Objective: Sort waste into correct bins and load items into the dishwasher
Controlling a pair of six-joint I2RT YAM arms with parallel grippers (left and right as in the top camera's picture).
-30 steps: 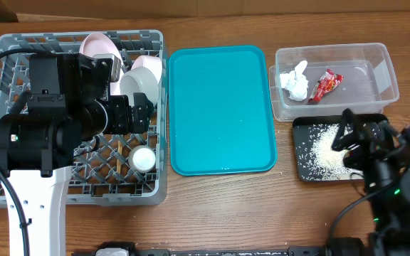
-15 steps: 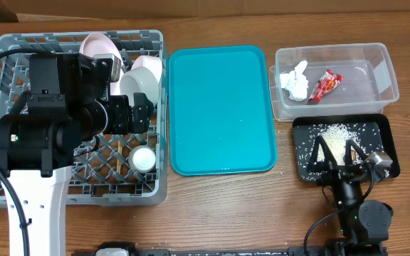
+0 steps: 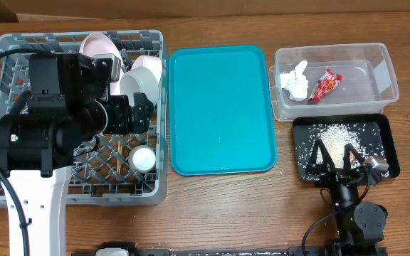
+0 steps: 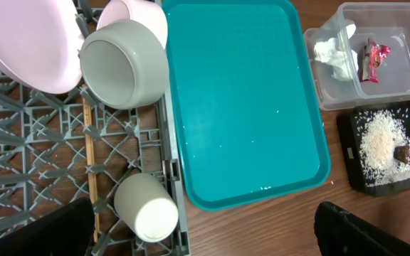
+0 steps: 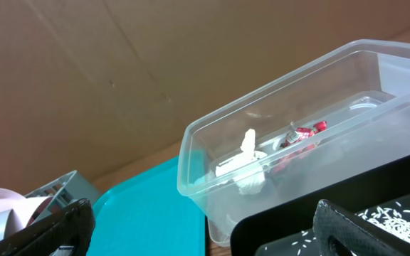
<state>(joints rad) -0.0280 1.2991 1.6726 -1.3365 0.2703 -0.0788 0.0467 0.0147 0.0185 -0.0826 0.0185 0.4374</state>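
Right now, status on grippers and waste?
Left gripper open, empty, over rack. Right gripper open, empty, over black tray. Tissue, wrapper in tub; rice in black tray. Few grains on teal tray.

Lighting even and diffuse from above; all views bright. Soft, narrow shadow beside the teal tray point(image 3: 219, 107) on the desk point(image 3: 226, 213). Specular highlights on the clear tub point(image 5: 376, 78) rim, right wrist view. Overhead and left wrist views sharp; slight wide-angle bending at frame edges.

Left arm point(image 3: 48, 128) stretched forward, left gripper point(image 4: 203, 217) spread wide, empty. Right arm point(image 3: 361, 217) tucked low, right gripper point(image 3: 335, 159) spread wide, empty.
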